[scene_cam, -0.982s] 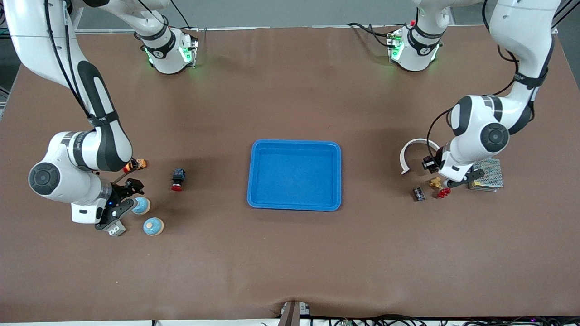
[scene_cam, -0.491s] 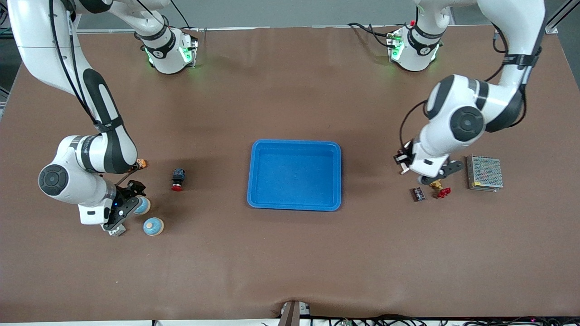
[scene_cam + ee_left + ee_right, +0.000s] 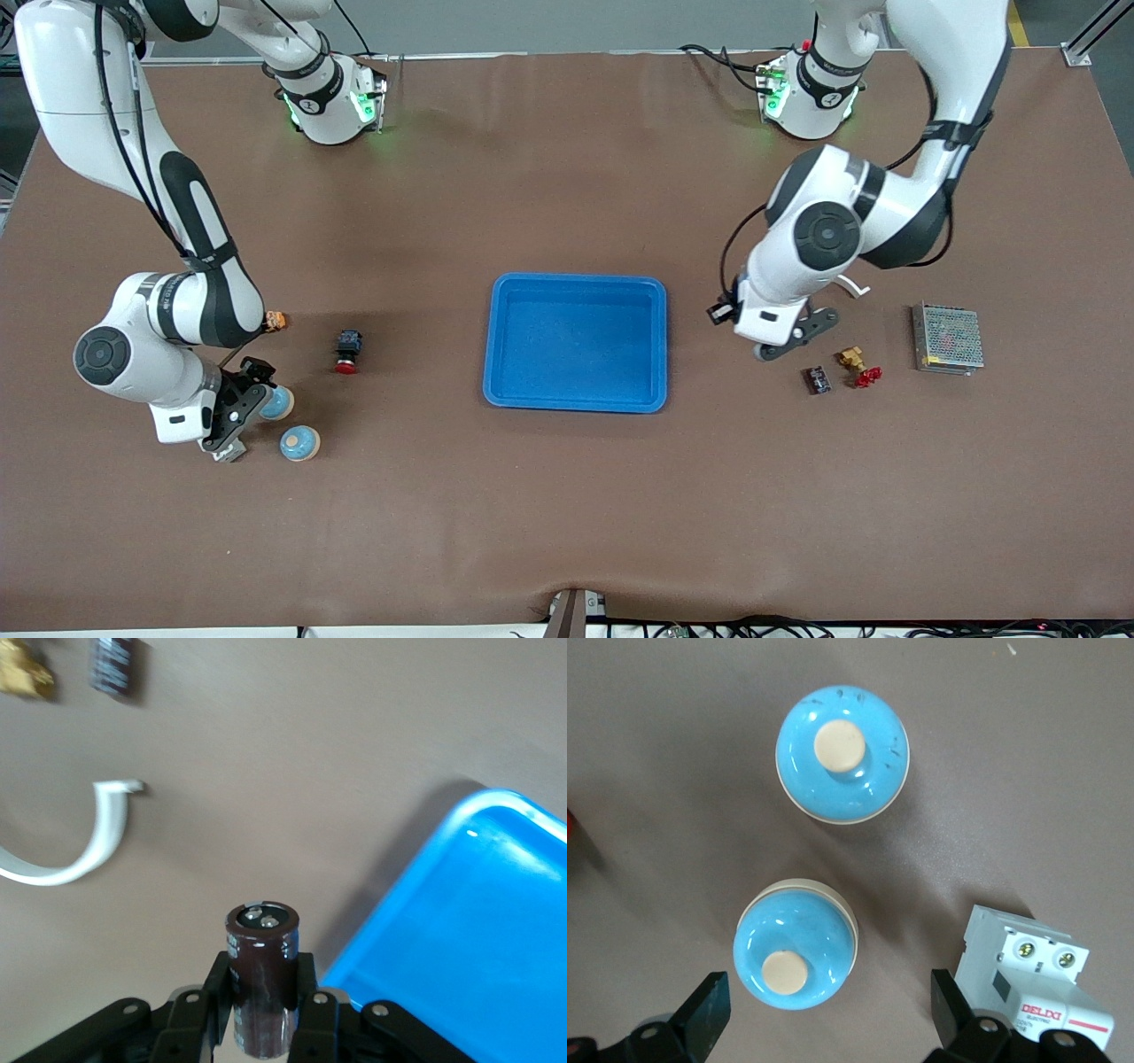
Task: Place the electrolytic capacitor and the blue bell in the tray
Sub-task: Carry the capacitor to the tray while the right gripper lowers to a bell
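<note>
The bright-blue tray lies mid-table. My left gripper is shut on the electrolytic capacitor, a dark brown cylinder, and holds it above the bare table beside the tray's rim, toward the left arm's end. Two blue bells with cream knobs sit toward the right arm's end. My right gripper is open, low over one blue bell. In the right wrist view that bell lies just ahead of the open gripper. The other bell sits apart.
A white circuit breaker lies beside my right gripper. A red push button and a small orange part lie nearby. A white curved piece, a black chip, brass and red parts and a grey mesh box lie toward the left arm's end.
My left arm has swung from beside the mesh box toward the tray, carrying the capacitor. My right gripper has shifted slightly over the bell and stays open.
</note>
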`<state>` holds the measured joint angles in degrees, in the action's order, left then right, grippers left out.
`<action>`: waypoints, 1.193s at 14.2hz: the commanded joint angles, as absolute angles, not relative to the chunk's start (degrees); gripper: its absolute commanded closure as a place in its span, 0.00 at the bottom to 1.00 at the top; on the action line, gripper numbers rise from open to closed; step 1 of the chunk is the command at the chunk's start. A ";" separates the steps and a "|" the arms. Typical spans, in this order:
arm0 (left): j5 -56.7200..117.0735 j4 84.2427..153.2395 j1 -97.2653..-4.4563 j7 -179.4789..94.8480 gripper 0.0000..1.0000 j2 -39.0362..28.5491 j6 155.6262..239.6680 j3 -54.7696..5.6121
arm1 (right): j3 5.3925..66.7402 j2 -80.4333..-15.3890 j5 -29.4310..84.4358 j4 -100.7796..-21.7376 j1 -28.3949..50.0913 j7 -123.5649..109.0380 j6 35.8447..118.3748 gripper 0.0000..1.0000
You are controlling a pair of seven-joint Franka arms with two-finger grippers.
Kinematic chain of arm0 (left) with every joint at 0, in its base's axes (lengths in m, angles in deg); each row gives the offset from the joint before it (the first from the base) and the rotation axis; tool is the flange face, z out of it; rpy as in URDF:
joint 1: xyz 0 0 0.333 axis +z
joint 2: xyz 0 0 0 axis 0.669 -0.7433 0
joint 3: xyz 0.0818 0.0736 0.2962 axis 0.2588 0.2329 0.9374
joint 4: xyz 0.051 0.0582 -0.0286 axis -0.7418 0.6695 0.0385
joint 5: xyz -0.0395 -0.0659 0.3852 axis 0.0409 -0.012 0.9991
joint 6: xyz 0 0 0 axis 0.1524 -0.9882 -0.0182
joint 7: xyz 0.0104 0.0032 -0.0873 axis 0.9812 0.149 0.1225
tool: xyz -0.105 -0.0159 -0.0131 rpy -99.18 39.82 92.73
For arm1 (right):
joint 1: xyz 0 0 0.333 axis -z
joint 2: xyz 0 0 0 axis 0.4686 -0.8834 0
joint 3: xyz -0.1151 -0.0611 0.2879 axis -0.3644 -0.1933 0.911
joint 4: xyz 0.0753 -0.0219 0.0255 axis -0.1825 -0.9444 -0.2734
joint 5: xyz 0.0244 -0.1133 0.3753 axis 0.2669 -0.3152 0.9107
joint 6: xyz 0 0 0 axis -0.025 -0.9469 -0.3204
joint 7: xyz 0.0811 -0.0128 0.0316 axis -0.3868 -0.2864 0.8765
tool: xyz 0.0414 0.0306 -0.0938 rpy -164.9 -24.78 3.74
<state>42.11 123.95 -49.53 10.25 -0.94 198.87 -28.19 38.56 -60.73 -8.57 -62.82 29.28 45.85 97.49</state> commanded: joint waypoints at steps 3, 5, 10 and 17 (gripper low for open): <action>42.07 114.48 -55.95 15.65 1.00 -9.76 197.47 -27.96 | 39.32 -61.36 -8.55 -62.96 29.97 47.12 98.42 0.00; 42.16 114.30 -56.75 15.92 1.00 -11.87 198.16 -27.88 | 39.32 -61.45 -7.42 -62.96 29.71 47.12 98.42 0.00; 42.07 114.22 -58.07 16.45 1.00 -14.77 200.10 -27.70 | 39.41 -62.06 -6.97 -63.05 29.62 47.12 98.42 0.00; 42.16 114.21 -58.42 16.36 1.00 -17.33 200.19 -27.35 | 40.19 -62.85 -5.92 -63.05 29.70 47.21 98.77 0.00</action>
<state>42.11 115.53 -57.92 15.45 -16.62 200.27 -27.73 39.35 -62.36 -7.37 -62.84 29.24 45.98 97.83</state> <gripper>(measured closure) 0.678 0.000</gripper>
